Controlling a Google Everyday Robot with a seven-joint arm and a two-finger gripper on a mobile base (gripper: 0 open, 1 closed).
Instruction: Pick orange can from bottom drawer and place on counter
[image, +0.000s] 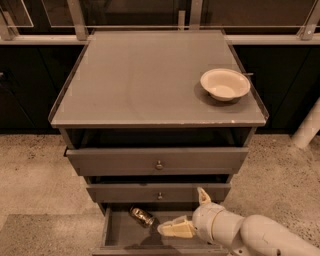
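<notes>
The fingers (176, 229) are spread wide and released, gripping nothing: one cream finger points left over the open bottom drawer (125, 237), and the other sticks up in front of the middle drawer (120, 193). They sit at the right part of the bottom drawer, on the end of a thick white arm (255, 236) that comes in from the lower right corner.

Just beyond the tip of the leftward finger, slightly farther back in the drawer, lies the orange can (142, 216). It is on its side on the drawer floor, close to the finger; whether they touch cannot be told. It is the only thing seen in the bottom drawer, whose grey floor to the left of the fingers is bare.

Above the upward finger, the middle drawer and the top drawer (115, 160) each carry a small round knob at the centre. Both stand slightly out from the cabinet.

Higher still, the surface (140, 75) is a flat grey top with thin raised edges. A cream bowl (225, 84) stands upright on it near the right edge, above and a little right of the fingers. Nothing shows inside the bowl.

Around the cabinet is a speckled floor (35, 170). Dark cabinet fronts and a pale rail with metal posts (77, 17) run behind it. A pale tube (307, 125) leans at the far right.
</notes>
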